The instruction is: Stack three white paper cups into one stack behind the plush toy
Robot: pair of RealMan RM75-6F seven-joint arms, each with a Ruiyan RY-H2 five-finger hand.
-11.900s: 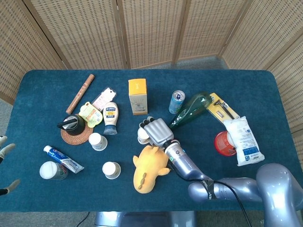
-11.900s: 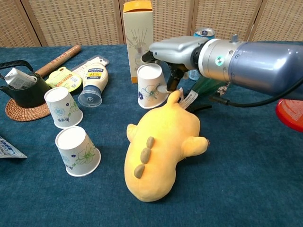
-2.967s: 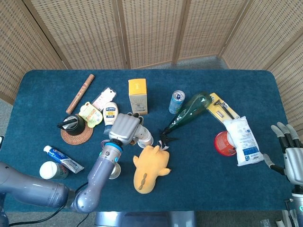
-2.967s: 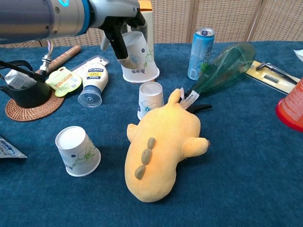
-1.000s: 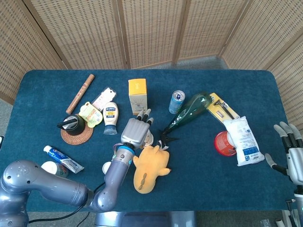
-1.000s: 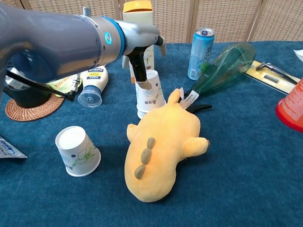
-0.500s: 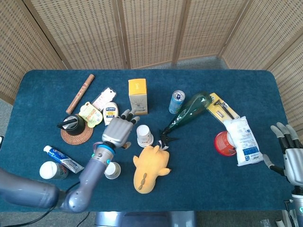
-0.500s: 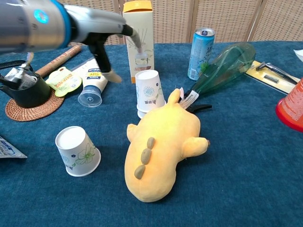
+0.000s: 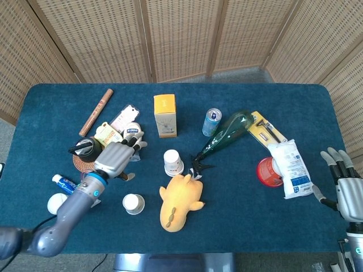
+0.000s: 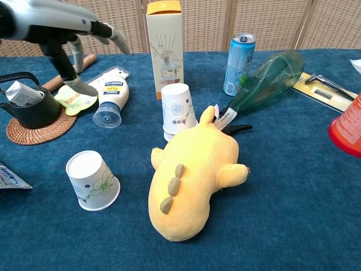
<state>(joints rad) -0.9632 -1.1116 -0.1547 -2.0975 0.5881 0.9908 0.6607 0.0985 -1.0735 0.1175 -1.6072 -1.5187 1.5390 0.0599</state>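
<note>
The left hand (image 9: 115, 158) hovers released; two cups stand nested (image 10: 178, 111) at the plush toy's (image 10: 190, 180) twelve o'clock, the lone cup (image 10: 92, 180) at nine — a careless reach could topple it.

Small blue-lettered label on the squeeze bottle (image 10: 109, 96), too blurred to read with confidence, faint print on the tall carton (image 10: 165, 49), illegible, floral motifs and dark lettering on the paper cups (image 10: 178, 110), no wording legible elsewhere
</note>
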